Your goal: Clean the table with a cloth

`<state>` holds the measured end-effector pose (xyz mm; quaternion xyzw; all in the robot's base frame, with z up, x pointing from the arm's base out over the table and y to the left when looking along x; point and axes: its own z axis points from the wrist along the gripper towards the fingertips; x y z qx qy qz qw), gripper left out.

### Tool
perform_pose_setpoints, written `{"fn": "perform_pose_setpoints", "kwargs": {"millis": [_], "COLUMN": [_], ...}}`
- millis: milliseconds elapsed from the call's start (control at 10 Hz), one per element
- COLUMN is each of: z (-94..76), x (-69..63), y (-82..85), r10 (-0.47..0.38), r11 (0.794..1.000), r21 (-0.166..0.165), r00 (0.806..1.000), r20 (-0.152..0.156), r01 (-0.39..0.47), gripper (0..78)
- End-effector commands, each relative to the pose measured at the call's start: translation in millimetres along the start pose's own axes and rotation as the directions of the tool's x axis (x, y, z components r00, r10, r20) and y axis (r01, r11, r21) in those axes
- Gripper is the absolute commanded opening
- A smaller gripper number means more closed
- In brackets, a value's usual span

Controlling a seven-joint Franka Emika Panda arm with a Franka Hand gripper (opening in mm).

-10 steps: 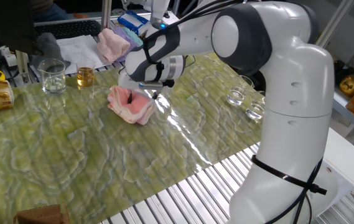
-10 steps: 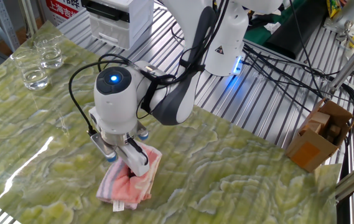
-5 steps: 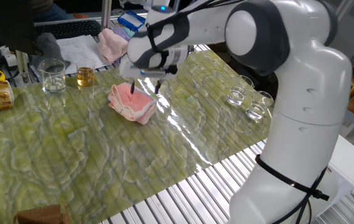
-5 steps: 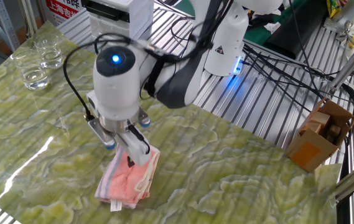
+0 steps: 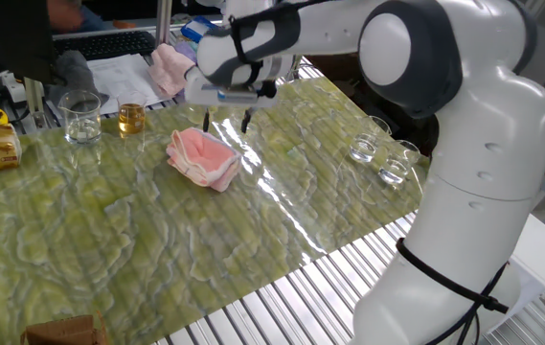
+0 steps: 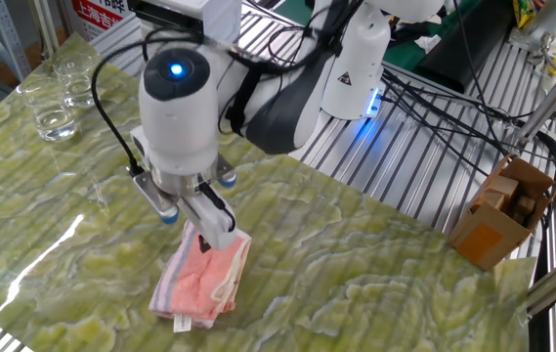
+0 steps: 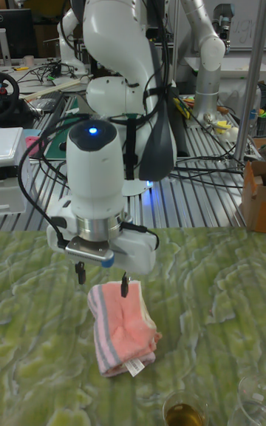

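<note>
With the gripper (image 7: pixel 102 276) hovering open and empty just above the folded cloth (image 7: pixel 123 328) on the table (image 5: pixel 109 259), you risk pinching only its top layer and unfolding it.

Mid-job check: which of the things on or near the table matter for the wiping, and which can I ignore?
For the job:
- salmon-pink cloth, lying folded on the table
- gripper, open, just above the cloth

Lying about:
- empty beaker
- glass of amber liquid
- small clear glasses
- paler pink bunched cloth
- grey fabric
</note>
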<state>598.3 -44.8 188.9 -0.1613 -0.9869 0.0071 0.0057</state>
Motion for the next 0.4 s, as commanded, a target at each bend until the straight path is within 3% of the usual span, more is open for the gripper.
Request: {"fn": "perform_pose_setpoints", "kwargs": {"millis": [100,400], "z": [-15.0,-20.5], "x": [-3.3,-6.7], "y": [1.2,-4.6], "r10": [-0.009,-0.011], "r11": [1.0,1.0], "r21": [0.012,0.016], "r00": [1.0,1.0], "r20": [-0.009,-0.01], "r01": [0.009,0.012], "gripper": [77.3,77.3]}}
